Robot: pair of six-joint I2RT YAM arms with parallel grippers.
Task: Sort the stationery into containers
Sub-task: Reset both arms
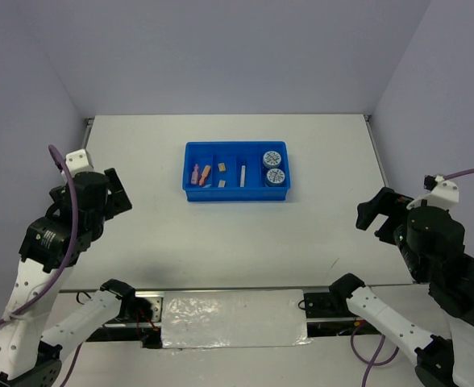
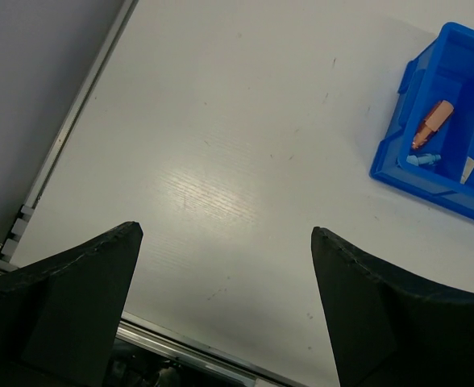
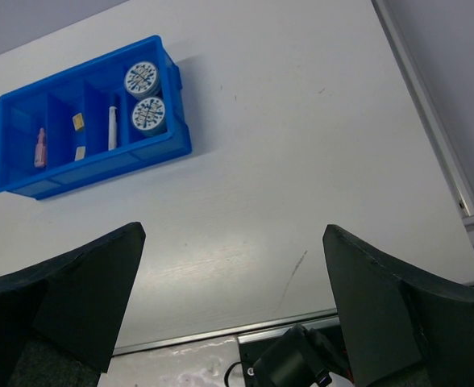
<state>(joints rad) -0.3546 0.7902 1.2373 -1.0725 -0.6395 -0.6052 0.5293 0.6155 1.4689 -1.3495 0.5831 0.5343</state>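
Blue tray [image 1: 235, 196] holds all the stationery [image 1: 272, 159] you can see. Left end effector [image 2: 225, 230] and right end effector [image 3: 233, 230] gape empty, well apart from it. Sorting looks done; just check for strays.

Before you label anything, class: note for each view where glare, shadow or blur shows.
Top external: even light, soft shadow on the table at near left, sheen on the white strip at its edge. Left wrist: a glare patch mid-table; the dark fingers show little detail. Right wrist: the blue tray is sharp, with faint sheen below it.
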